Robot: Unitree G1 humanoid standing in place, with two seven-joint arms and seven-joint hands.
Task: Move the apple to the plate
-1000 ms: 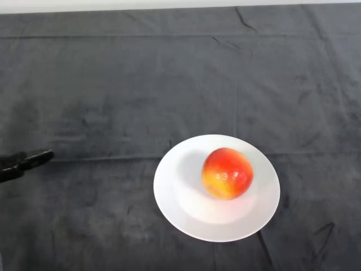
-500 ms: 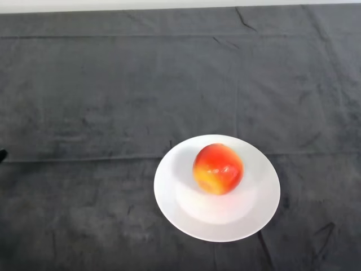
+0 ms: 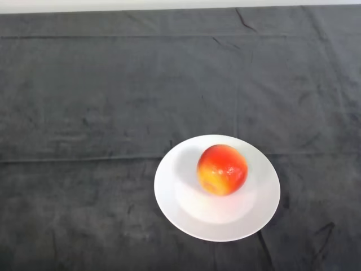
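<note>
A red and yellow apple point(image 3: 222, 169) rests on a round white plate point(image 3: 180, 206) in the lower middle of the head view. The apple sits a little above the plate's centre. The plate lies flat on the dark cloth.
The dark cloth point(image 3: 113, 96) covers the whole table, with creases across it. A pale strip of the table's far edge point(image 3: 113, 5) shows along the top of the view.
The hand has drawn back out of the view at the left edge. The apple has rolled a little to the upper left on the plate, then slightly back right.
</note>
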